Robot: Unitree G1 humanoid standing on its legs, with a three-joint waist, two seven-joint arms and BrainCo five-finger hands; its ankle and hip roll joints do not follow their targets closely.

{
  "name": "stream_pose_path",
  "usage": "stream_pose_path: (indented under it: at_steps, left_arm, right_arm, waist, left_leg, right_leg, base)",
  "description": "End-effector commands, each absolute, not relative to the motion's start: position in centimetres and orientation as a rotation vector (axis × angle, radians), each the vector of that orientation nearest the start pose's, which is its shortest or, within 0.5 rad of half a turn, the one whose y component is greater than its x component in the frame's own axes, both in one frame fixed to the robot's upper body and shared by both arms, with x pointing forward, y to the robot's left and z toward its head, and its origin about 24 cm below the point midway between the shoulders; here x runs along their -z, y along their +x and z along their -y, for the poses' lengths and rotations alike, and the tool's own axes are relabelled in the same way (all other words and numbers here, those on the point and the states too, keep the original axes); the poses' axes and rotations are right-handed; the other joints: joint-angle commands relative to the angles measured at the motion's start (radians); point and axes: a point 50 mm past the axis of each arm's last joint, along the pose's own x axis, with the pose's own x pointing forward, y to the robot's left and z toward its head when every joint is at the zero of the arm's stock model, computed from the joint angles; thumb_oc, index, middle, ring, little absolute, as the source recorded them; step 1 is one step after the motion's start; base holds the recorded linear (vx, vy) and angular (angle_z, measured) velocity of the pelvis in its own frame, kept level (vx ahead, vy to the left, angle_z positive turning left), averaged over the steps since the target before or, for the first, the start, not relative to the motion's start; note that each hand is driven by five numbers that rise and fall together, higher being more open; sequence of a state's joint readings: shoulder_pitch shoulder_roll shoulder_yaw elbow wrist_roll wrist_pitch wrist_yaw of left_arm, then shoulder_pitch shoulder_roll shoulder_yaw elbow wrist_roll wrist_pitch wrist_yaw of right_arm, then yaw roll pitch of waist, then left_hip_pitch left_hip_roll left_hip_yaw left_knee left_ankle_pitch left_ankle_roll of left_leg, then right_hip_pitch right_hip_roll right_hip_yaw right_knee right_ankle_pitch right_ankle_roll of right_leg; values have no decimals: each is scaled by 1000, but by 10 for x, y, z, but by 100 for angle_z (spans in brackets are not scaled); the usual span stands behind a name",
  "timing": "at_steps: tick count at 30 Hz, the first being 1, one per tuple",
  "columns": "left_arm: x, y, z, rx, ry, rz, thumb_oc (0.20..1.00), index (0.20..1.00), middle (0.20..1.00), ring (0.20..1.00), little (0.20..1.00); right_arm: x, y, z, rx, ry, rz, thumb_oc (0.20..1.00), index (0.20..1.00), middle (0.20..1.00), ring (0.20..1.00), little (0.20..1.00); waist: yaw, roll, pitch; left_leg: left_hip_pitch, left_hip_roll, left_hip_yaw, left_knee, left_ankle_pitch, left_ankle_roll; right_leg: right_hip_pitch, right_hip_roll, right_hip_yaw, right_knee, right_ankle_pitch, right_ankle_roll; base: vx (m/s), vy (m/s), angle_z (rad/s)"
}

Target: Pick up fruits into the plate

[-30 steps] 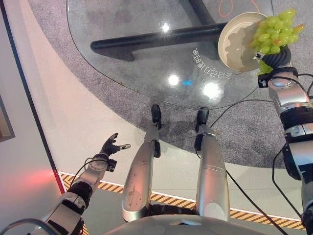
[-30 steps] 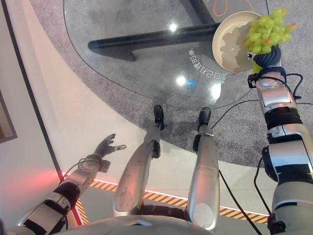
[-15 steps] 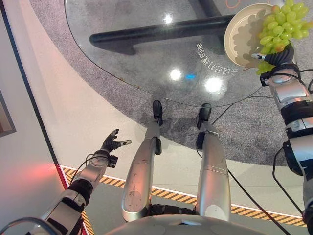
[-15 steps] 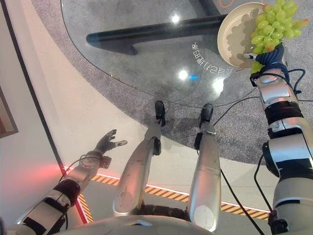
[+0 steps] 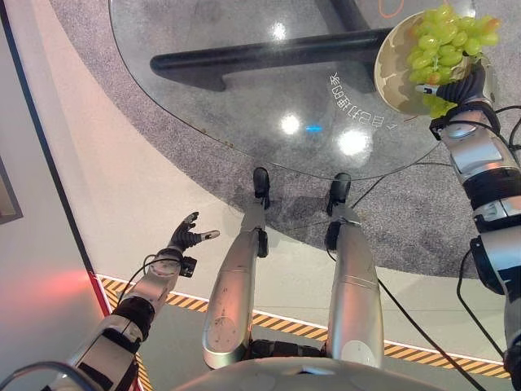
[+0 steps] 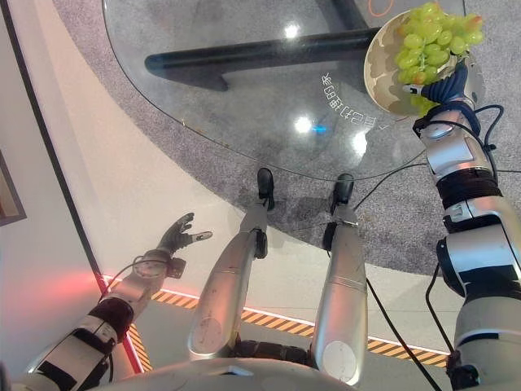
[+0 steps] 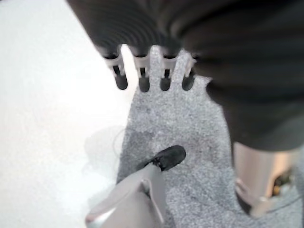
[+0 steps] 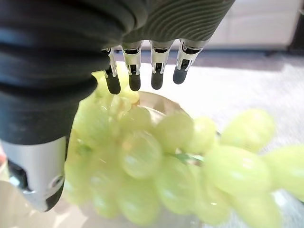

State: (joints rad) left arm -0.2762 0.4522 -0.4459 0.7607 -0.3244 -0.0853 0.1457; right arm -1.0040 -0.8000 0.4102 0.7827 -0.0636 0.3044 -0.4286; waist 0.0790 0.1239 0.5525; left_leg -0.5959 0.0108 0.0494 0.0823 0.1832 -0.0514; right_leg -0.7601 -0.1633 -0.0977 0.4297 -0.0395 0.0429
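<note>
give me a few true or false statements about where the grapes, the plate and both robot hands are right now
1. The bunch of green grapes is over the round beige plate. True.
2. The right robot hand hangs idle beside the table. False: it is at the plate, with the grapes against it.
3. The left robot hand is over the floor, away from the round glass table. True.
4. The left robot hand is curled round a fruit. False: its fingers are straight and it holds nothing.
5. The plate sits at the middle of the glass table. False: it sits near the table's edge on the robot's right.
</note>
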Motion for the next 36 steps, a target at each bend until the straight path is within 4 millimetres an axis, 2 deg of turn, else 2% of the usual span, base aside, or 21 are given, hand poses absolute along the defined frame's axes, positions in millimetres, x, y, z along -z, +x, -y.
stream_pose_path:
  at_steps: [1,7,12,19,23,24,26,28,29,30,31,32,35,36]
  left_arm:
    - [59,252,-231,-37,346,-527,1000,1000,1000,1000,1000]
    - [60,252,-236,-57,345,-546,1000,1000,1000,1000,1000]
    - [61,252,-238,-63,344,-560,1000,1000,1000,1000,1000]
    - [68,245,-241,-69,336,-602,1000,1000,1000,1000,1000]
    - [75,236,-244,-86,303,-630,1000,1000,1000,1000,1000]
    - [78,233,-245,-95,283,-644,1000,1000,1000,1000,1000]
    - [79,232,-245,-99,270,-646,1000,1000,1000,1000,1000]
    - [84,226,-246,-105,223,-668,1000,1000,1000,1000,1000]
    - [89,220,-246,-109,188,-686,1000,1000,1000,1000,1000]
    - [92,215,-245,-112,179,-700,1000,1000,1000,1000,1000]
    - [96,209,-245,-115,176,-718,1000,1000,1000,1000,1000]
    - [97,207,-245,-114,176,-721,1000,1000,1000,1000,1000]
    - [109,189,-244,-113,154,-770,1000,1000,1000,1000,1000]
    - [115,181,-242,-115,141,-799,1000,1000,1000,1000,1000]
  right_arm:
    - [-239,370,309,732,-1114,112,1000,1000,1000,1000,1000]
    - [-230,371,302,704,-1098,100,1000,1000,1000,1000,1000]
    - [-226,370,304,701,-1068,90,1000,1000,1000,1000,1000]
    - [-217,367,300,671,-931,122,1000,1000,1000,1000,1000]
    - [-201,360,291,612,-802,153,1000,1000,1000,1000,1000]
    - [-186,354,285,578,-719,157,1000,1000,1000,1000,1000]
    - [-179,351,282,559,-670,156,1000,1000,1000,1000,1000]
    - [-148,337,272,500,-522,141,1000,1000,1000,1000,1000]
    - [-124,324,267,473,-452,120,1000,1000,1000,1000,1000]
    - [-109,315,266,456,-418,103,1000,1000,1000,1000,1000]
    - [-95,305,266,441,-385,81,1000,1000,1000,1000,1000]
    - [-92,303,266,439,-378,75,1000,1000,1000,1000,1000]
    - [-56,280,264,416,-351,5,1000,1000,1000,1000,1000]
    - [-38,270,261,401,-342,-53,1000,1000,1000,1000,1000]
  waist:
    - [-20,-3,-32]
    - [-13,-34,-32]
    - [-8,-46,-32]
    - [-9,-63,-32]
    - [-24,-79,-32]
    - [-36,-88,-32]
    - [-42,-93,-32]
    - [-60,-107,-32]
    - [-73,-115,-33]
    - [-78,-118,-41]
    - [-84,-123,-65]
    - [-84,-124,-71]
    - [-96,-137,-136]
    - [-99,-143,-172]
  left_leg:
    - [-5,-57,-27,171,-197,41]
    - [29,-57,-30,163,-203,48]
    - [53,-58,-33,157,-206,53]
    - [106,-55,-29,144,-214,55]
    - [173,-46,-15,124,-219,48]
    - [215,-38,-7,111,-223,44]
    - [230,-35,-3,103,-218,42]
    - [303,-21,12,79,-227,35]
    - [360,-11,23,61,-228,29]
    - [389,-7,28,48,-229,27]
    - [406,-4,34,34,-225,25]
    - [413,-4,35,30,-225,24]
    - [477,4,50,-3,-229,16]
    - [508,6,54,-17,-232,13]
  right_leg:
    - [69,39,-40,-133,66,40]
    - [109,39,-47,-143,68,45]
    - [135,39,-53,-151,70,49]
    - [189,36,-59,-167,70,52]
    - [254,39,-56,-190,66,52]
    - [292,40,-51,-200,64,53]
    - [308,39,-49,-209,68,53]
    - [379,40,-42,-229,60,55]
    - [437,38,-39,-249,60,56]
    - [467,37,-40,-262,61,58]
    - [487,33,-40,-280,68,60]
    - [494,33,-40,-285,68,61]
    - [569,29,-37,-329,71,69]
    - [605,28,-37,-349,72,72]
  base:
    - [5,39,4]
    - [16,42,4]
    - [8,21,6]
    - [9,24,2]
    - [19,51,-1]
    - [10,44,-1]
    - [3,16,0]
    - [43,29,-4]
    - [68,31,-3]
    - [76,24,-2]
    - [64,9,-3]
    - [72,7,-3]
    - [118,-3,-9]
    - [118,-7,-7]
